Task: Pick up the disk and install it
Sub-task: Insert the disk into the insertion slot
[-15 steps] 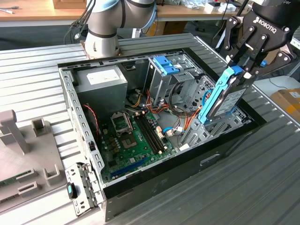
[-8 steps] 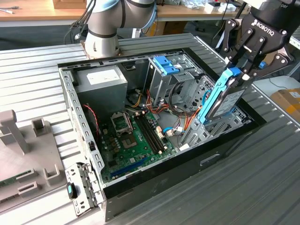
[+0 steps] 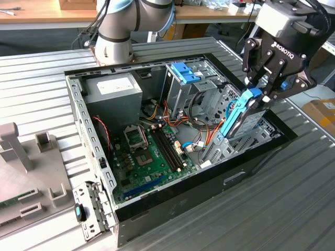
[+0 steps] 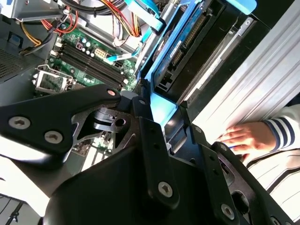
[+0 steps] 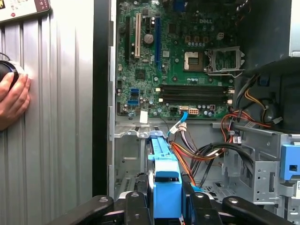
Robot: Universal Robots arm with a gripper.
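gripper [image 3: 261, 94] is clamped on the disk [image 3: 234, 119] by its blue top end; disk's tilted, lower end down inside the case [image 3: 84, 112], exterior view's right side; motherboard [image 3: 152, 157] sits near it

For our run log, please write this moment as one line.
gripper: shut on disk | disk: tilted, lower end inside open computer case | person's hand: resting on table beside case

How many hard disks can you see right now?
1: the disk, held on edge in the gripper, tilted over the case at the exterior view's right. More may be hidden inside the case.
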